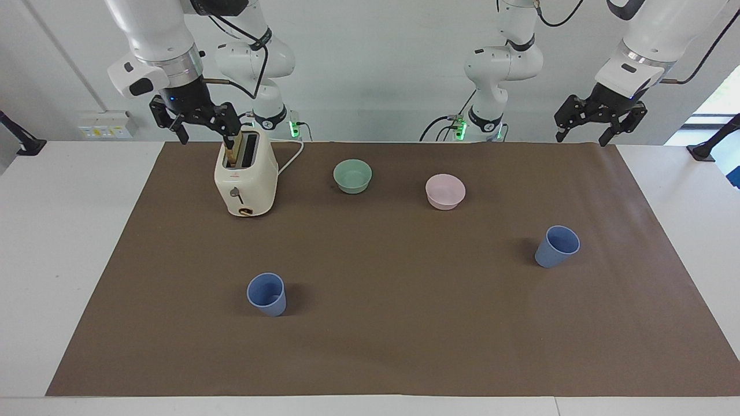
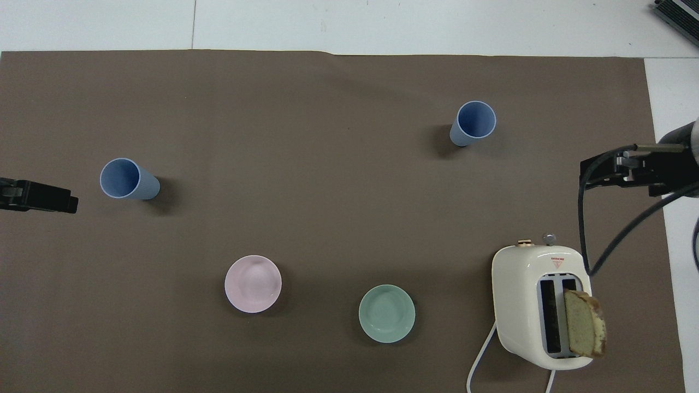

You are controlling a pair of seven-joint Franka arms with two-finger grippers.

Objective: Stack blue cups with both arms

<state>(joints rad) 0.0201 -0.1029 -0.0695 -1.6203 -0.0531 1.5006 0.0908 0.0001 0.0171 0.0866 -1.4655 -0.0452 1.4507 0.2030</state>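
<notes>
I judge stacking not yet begun: both blue cups stand apart and untouched. In the facing view, starting at its left, the right gripper (image 1: pixel 196 118) hangs spread and empty above the toaster (image 1: pixel 245 182) near the right arm's robot-side corner. One cup (image 1: pixel 267 294) sits toward the edge away from the robots. Then a green bowl (image 1: pixel 352 175) and a pink bowl (image 1: pixel 445 191). The second cup (image 1: pixel 557 246) sits toward the left arm's end. The left gripper (image 1: pixel 601 115) waits spread and empty at the left arm's robot-side corner. Next, each arm must come down around its nearer cup. Count: two cups, two bowls, one toaster.

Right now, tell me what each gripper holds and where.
Nothing. Left gripper and right gripper hang open and empty; both blue cups stand free.
</notes>
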